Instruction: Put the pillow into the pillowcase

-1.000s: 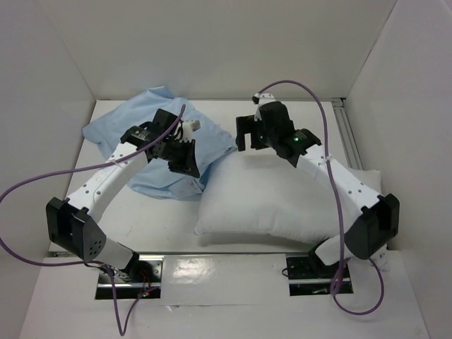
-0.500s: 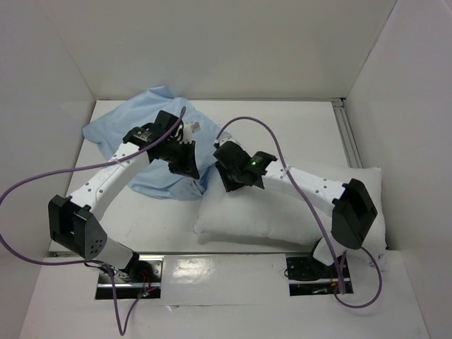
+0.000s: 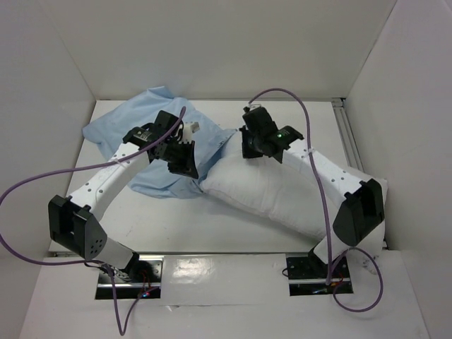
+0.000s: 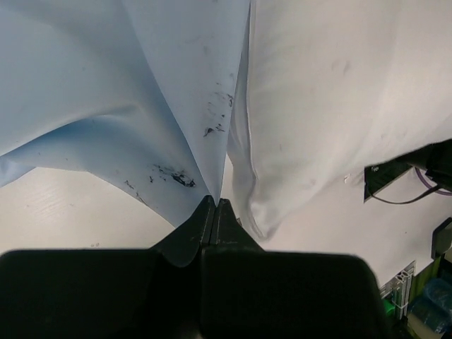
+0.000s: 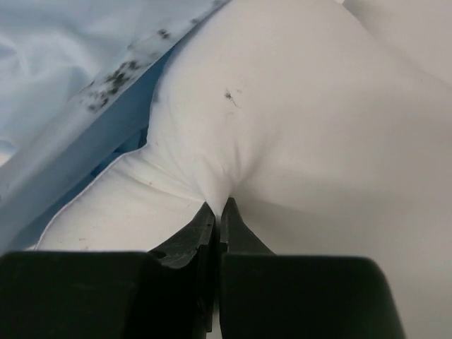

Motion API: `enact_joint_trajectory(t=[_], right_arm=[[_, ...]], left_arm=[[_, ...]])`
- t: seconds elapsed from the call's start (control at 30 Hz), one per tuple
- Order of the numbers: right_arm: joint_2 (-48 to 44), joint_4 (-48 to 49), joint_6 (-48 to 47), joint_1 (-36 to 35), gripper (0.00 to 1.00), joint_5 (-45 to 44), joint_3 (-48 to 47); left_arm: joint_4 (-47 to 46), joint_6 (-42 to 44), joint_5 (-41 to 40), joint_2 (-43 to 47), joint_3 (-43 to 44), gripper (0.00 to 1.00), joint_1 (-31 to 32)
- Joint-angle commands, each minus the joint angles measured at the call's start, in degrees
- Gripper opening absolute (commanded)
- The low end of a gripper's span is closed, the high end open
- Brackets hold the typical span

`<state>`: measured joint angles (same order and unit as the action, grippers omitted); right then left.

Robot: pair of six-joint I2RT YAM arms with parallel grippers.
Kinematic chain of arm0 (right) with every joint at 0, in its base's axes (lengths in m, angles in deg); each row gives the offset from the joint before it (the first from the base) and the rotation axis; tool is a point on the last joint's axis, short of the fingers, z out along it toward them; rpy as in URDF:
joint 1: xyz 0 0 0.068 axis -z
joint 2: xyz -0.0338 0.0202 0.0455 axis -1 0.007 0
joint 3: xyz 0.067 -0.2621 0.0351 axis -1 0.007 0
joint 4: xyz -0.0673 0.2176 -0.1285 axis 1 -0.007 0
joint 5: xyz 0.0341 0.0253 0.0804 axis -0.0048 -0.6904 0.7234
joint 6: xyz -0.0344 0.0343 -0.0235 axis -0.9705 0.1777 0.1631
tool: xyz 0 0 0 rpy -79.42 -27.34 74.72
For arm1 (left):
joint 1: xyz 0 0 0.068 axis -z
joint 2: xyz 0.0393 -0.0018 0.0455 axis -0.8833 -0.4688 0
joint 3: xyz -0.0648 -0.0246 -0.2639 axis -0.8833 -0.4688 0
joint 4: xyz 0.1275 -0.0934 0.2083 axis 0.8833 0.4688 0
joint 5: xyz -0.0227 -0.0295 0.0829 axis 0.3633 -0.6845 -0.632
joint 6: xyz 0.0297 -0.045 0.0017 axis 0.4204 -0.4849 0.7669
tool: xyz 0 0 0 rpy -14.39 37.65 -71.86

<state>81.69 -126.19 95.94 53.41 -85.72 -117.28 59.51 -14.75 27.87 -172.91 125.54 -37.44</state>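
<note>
Your right gripper [image 5: 219, 206] has pulled back toward the far right of the pillowcase [image 3: 138, 138], and the pillow [image 3: 282, 194] has come with it. The pillow now lies slanted, its left end touching the pillowcase's right edge. That claw is pressed together on a fold of pillow fabric. Your left gripper [image 4: 215, 205] pinches the pillowcase's near-right edge, tenting it up just beside the pillow.

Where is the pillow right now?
In the top view the pillow lies diagonally right of centre, its upper end pinched by the right gripper, beside the pillowcase.
</note>
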Motion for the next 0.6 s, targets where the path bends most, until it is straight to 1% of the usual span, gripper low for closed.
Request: enact_joint_trajectory(t=[0.0,0.1,0.27,0.4,0.43,0.57], right_arm=[[2.8,0.7,-1.3,3.4,0.0,3.4,-4.5],[5.8,1.4,-1.3,4.7,0.0,3.9,-7.0],[11.1,2.5,0.1,4.7,0.0,3.1,-10.7],[12.5,3.0,0.8,4.7,0.0,1.0,-11.3],[12.5,3.0,0.8,4.7,0.0,0.3,-10.7],[7.3,4.3,0.1,4.7,0.0,0.2,-6.0]], left_arm=[[0.8,1.1,0.7,1.1,-0.1,0.0,0.8],[0.8,1.7,1.3,1.1,0.5,0.0,0.8],[1.9,2.4,1.9,0.6,3.5,0.0,0.8],[2.5,2.4,1.9,-0.1,6.2,0.0,0.8],[2.5,2.4,1.4,-0.1,6.8,0.0,0.8],[3.1,-0.2,-1.9,-4.0,12.8,0.0,0.8]])
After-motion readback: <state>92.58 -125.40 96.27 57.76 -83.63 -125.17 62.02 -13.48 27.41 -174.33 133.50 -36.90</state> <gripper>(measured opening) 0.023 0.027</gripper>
